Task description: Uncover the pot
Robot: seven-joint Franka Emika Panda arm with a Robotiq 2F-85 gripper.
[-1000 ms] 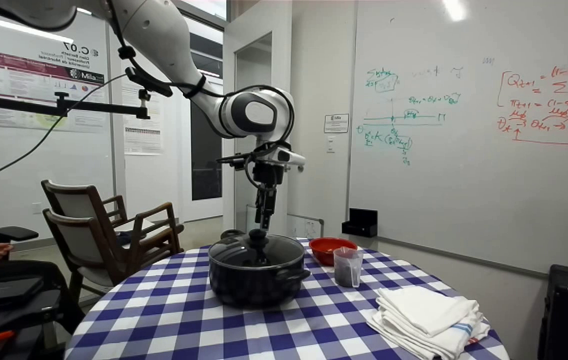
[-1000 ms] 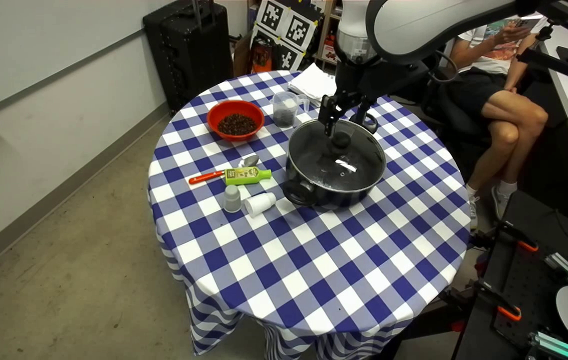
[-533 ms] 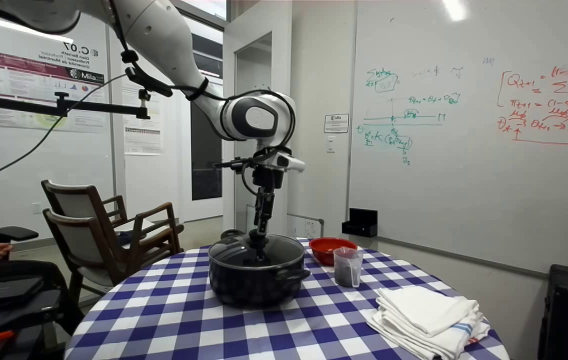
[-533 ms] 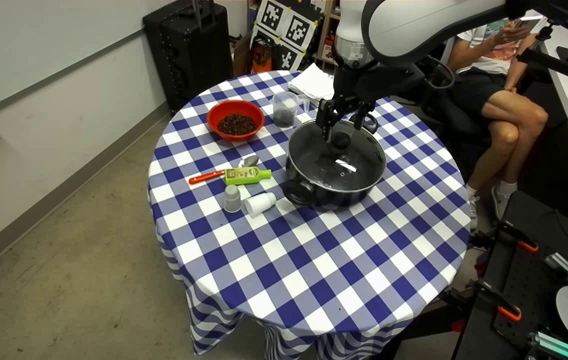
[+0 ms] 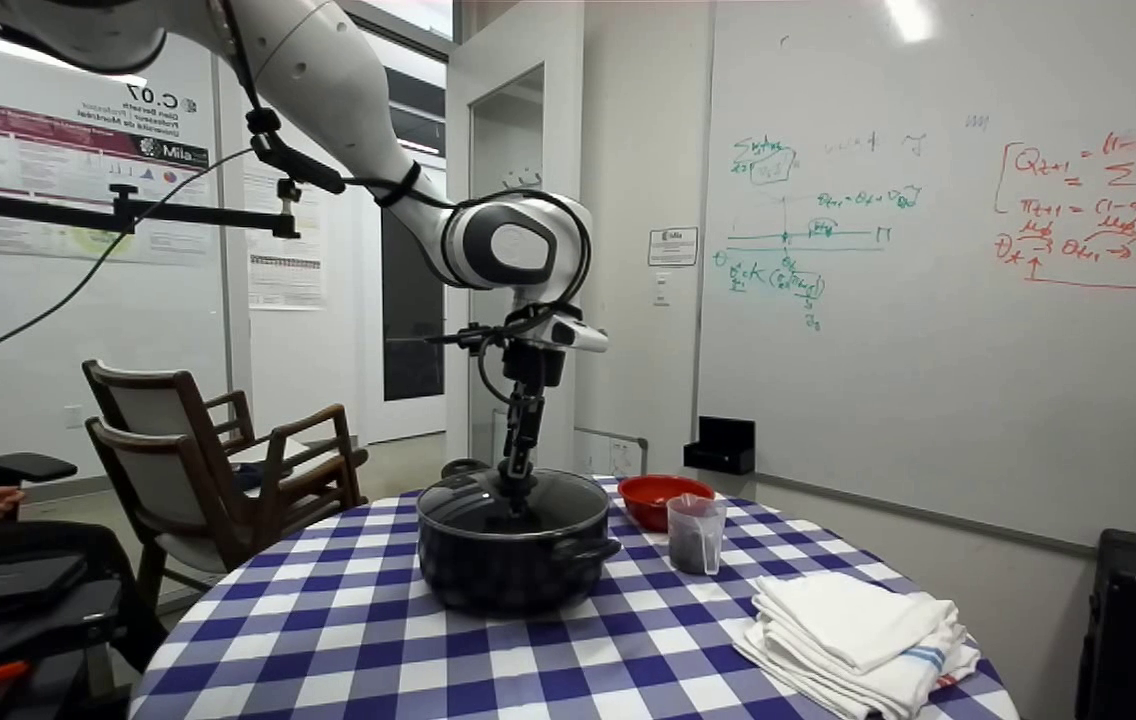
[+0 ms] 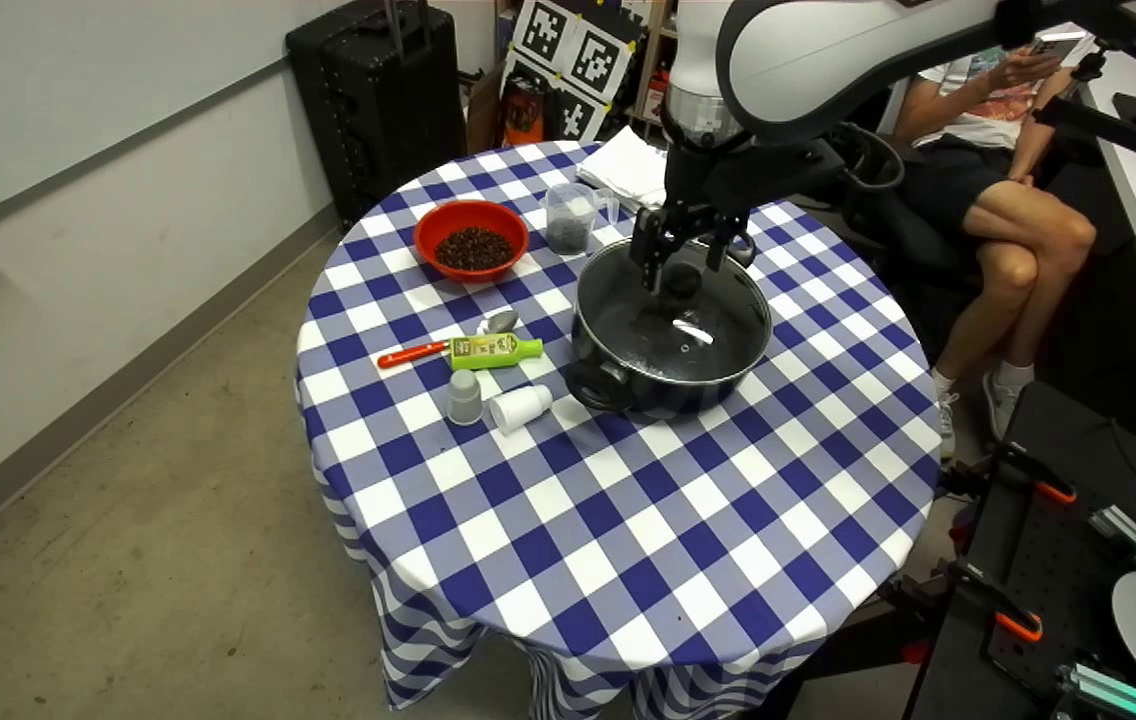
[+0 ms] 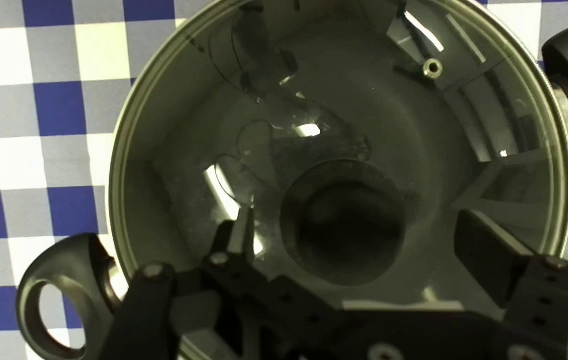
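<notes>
The black pot (image 5: pixel 513 575) stands on the checkered table and also shows in an exterior view (image 6: pixel 663 395). Its glass lid (image 6: pixel 628 325) sits on it, with a dark round knob (image 6: pixel 681 281) in the middle. In the wrist view the lid (image 7: pixel 364 110) fills most of the picture, and the knob (image 7: pixel 349 227) lies between my fingers. My gripper (image 7: pixel 354 218) is open, pointing down, one finger on each side of the knob, with a visible gap to both. In an exterior view the gripper (image 5: pixel 518 478) is low at the knob and partly hides it.
A red bowl (image 6: pixel 471 248) of dark beans and a clear measuring cup (image 6: pixel 570 222) stand near the pot. A green bottle (image 6: pixel 496 351), a red-handled utensil (image 6: pixel 413 355), a grey cup (image 6: pixel 464 397) and a white cup (image 6: pixel 521 408) lie close by. White towels (image 5: pixel 858 640) are folded near the edge.
My gripper has moved down, from above the knob to around its height, with the fingers still open. The pot and lid have not moved.
</notes>
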